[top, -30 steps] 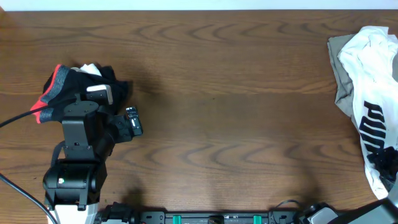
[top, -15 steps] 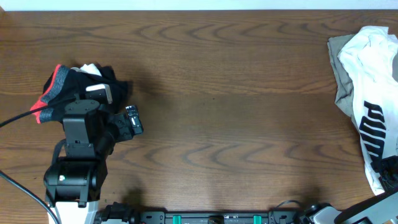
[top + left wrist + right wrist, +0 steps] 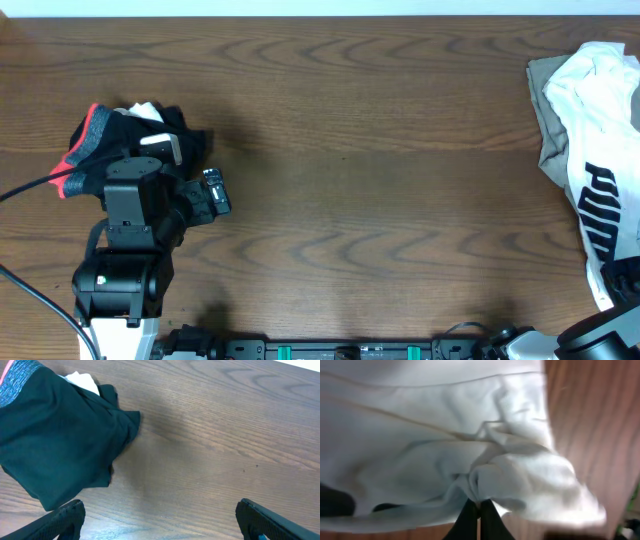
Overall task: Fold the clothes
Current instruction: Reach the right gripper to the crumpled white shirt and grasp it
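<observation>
The clothes, a crumpled white T-shirt (image 3: 598, 150) with big black lettering, lie at the table's right edge. In the right wrist view my right gripper (image 3: 480, 506) is shut on a bunched fold of the shirt's white fabric (image 3: 520, 475), the two black fingers pressed together. From overhead only a dark part of that gripper (image 3: 626, 280) shows at the shirt's lower end. My left gripper (image 3: 213, 195) rests far off at the left, open, its fingertips (image 3: 70, 512) wide apart over bare wood with nothing between them.
A dark garment with a red-pink band (image 3: 120, 135) lies bunched just behind the left gripper, also seen in the left wrist view (image 3: 55, 435). A beige-grey cloth (image 3: 548, 110) sticks out from under the white shirt. Brown wooden table (image 3: 380, 180) spans between the arms.
My right gripper has closed on a fold of the white shirt and its dark part has slid slightly toward the front edge. The left arm has not moved.
</observation>
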### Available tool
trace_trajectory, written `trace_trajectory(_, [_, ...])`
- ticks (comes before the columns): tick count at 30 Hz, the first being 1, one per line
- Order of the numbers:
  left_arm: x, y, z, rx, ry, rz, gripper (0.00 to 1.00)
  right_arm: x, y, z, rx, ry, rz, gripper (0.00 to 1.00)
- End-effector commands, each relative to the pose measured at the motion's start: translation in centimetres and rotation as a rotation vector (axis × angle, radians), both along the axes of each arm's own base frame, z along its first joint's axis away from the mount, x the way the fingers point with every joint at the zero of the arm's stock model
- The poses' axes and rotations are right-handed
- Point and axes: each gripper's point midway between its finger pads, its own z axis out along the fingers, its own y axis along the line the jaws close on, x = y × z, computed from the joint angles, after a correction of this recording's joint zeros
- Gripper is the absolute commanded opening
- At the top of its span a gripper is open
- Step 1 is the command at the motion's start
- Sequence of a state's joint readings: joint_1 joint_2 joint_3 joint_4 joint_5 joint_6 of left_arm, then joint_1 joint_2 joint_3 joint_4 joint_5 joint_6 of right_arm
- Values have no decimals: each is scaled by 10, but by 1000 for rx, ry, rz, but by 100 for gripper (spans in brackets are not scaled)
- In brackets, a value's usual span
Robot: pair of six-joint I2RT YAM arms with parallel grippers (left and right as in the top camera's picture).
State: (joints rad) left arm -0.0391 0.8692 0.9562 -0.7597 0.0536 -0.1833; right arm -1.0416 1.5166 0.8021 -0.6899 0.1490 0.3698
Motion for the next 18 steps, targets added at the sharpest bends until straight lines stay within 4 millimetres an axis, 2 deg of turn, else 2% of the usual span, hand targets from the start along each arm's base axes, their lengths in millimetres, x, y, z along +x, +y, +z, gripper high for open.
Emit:
trace_trajectory(1, [2, 0, 6, -9, -10, 1, 98, 27, 6, 10, 32, -135, 51, 1])
trace_trajectory(5, [4, 0, 6, -9, -11, 1, 98, 77, 26, 44, 53, -314, 251, 1])
trace_trajectory(9, [7, 0, 9, -9, -29, 0, 98, 126, 68, 95, 22, -459, 538, 1])
trace_trajectory(11, [9, 0, 10, -10, -38, 0, 98, 147, 103, 121, -3, -521, 712, 1])
trace_trajectory(13, [10, 0, 12, -10, -45, 1, 98, 160, 138, 138, -12, -574, 861, 1])
trace_trajectory(15, [11, 0, 13, -11, -53, 1, 98, 167, 176, 152, -20, -605, 997, 1])
trace_trajectory(18, [12, 0, 15, -11, -60, 0, 98, 173, 219, 164, -23, -640, 1146, 1])
